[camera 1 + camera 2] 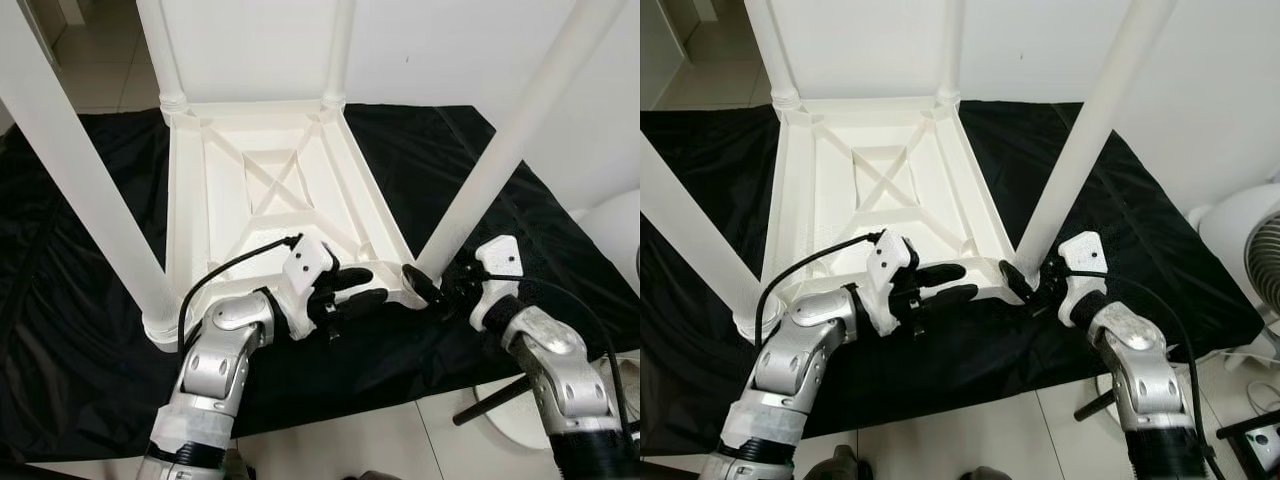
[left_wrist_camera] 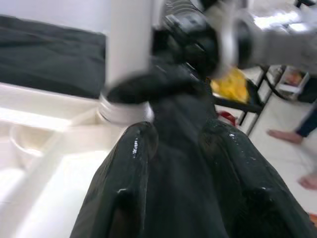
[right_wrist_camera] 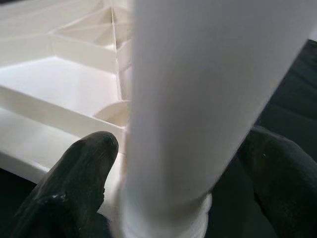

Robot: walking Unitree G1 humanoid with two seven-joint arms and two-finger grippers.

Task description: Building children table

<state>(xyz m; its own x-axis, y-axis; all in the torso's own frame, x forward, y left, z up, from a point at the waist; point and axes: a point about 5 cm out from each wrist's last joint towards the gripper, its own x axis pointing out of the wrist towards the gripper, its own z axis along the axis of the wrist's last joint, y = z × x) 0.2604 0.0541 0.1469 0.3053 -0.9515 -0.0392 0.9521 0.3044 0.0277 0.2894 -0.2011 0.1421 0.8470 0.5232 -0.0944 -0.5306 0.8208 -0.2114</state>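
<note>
Right wrist view: two rounded black fingertips [image 3: 84, 163] sit on either side of a smooth white cylindrical leg [image 3: 198, 99], open around it just above its ringed base.
Right gripper [image 1: 437, 283]: open around the foot of the near-right leg where it meets the table corner; silver arm with a white wrist housing rising from the near right.
Left gripper [image 1: 352, 291]: glossy black fingers lying close together and level, tips at the near edge of the table just left of that same corner; whether they are pressed on anything I cannot tell. Its blurred wrist view looks along the fingers toward the leg base and the right gripper.
Children table [image 1: 200, 200]: white moulded plastic, upside down on the cloth, underside up; ribbed frame with a square centre panel crossed by an X brace.
Near-left leg [image 1: 80, 190]: thick white tube standing in its ringed socket at the near-left corner, well left of the left gripper.
Far legs [image 1: 160, 45]: two more white tubes upright in the far corners.
Black cloth [image 1: 90, 330]: dark, wrinkled sheet spread under the table over pale floor tiles.
Fan [image 1: 1250, 250]: white, round, just beside the cloth at the right.
</note>
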